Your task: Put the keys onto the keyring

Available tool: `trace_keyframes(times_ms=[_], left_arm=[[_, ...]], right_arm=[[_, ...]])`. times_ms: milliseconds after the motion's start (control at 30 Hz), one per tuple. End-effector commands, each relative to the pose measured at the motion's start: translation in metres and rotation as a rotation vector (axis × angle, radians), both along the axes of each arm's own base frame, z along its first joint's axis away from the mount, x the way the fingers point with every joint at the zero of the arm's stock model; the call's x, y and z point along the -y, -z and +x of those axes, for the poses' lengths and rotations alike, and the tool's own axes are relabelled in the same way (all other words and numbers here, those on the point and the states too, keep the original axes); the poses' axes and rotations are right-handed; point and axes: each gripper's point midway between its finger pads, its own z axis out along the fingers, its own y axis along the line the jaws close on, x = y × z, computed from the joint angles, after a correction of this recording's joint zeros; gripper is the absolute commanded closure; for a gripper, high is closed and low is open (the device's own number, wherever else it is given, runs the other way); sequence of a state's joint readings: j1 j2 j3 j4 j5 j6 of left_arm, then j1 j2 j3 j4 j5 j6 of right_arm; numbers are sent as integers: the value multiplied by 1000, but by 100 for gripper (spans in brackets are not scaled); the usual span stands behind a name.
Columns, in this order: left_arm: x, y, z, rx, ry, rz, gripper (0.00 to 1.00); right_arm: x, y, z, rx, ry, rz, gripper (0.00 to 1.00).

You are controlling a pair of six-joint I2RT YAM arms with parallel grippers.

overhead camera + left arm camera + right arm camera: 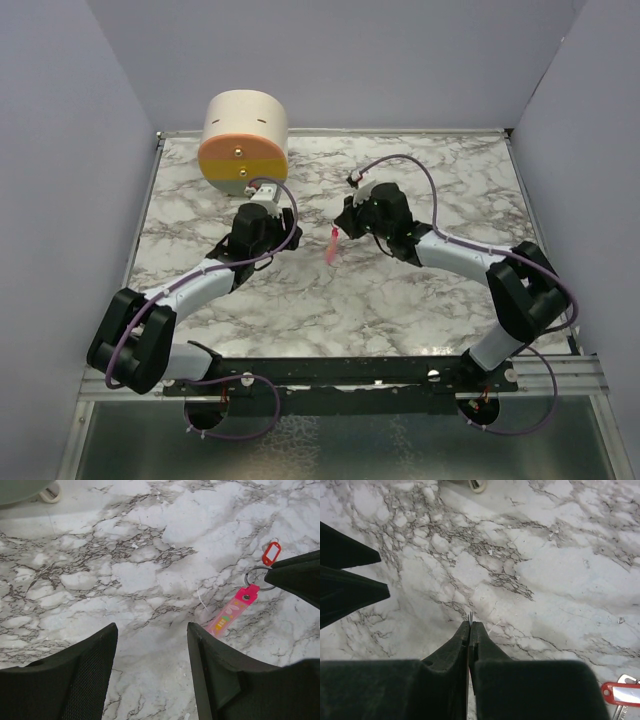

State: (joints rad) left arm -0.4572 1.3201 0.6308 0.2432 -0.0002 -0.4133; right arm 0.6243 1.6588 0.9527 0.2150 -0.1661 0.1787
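Note:
My right gripper is shut on the keyring, and a thin sliver of its metal ring shows between the tips. In the left wrist view the dark ring is pinched by the right fingers, with the pink strip trailing down from it. From above, the strip hangs just left of the right gripper. The keys, a small red tag, lie on the marble just beyond the ring, and the tag also shows at the right wrist view's lower right. My left gripper is open and holds nothing, some way left of the keyring.
A cream and orange cylinder stands at the back left of the marble table, just beyond my left gripper. Grey walls enclose the table on three sides.

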Motion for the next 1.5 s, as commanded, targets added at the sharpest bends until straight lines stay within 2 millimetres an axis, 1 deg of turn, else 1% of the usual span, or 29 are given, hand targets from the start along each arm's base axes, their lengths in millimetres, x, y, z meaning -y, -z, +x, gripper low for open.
trace_keyframes(times_ms=[0, 233, 433, 600, 767, 867, 1067, 1133, 1267, 1333, 1400, 1467], left_arm=[[16, -19, -4, 57, 93, -73, 40], [32, -26, -6, 65, 161, -126, 40], [48, -31, -5, 69, 201, -152, 41], [67, -36, -7, 76, 246, -160, 42], [94, -37, -10, 83, 302, -145, 42], [111, -35, -12, 80, 329, -134, 42], [136, -30, -8, 76, 349, -118, 43], [144, -28, -6, 77, 355, -109, 43], [166, -22, -2, 80, 383, -85, 43], [177, -16, -1, 81, 391, -64, 43], [187, -4, 0, 74, 404, -39, 44], [196, 2, 2, 74, 411, -26, 44]], right_arm=[[17, -18, 3, 58, 127, 10, 99], [44, -33, -2, 93, 251, -17, 99], [68, -42, -5, 115, 357, -31, 99], [88, -56, -8, 152, 444, -18, 99], [107, -74, -13, 193, 514, 1, 99], [117, -80, -16, 207, 555, 0, 99], [132, -87, -20, 215, 614, -12, 99], [143, -88, -20, 219, 674, -16, 99], [157, -91, -22, 224, 735, -43, 99], [163, -94, -25, 219, 763, -47, 99], [172, -97, -29, 217, 794, -54, 99], [181, -104, -34, 222, 826, -53, 99]])
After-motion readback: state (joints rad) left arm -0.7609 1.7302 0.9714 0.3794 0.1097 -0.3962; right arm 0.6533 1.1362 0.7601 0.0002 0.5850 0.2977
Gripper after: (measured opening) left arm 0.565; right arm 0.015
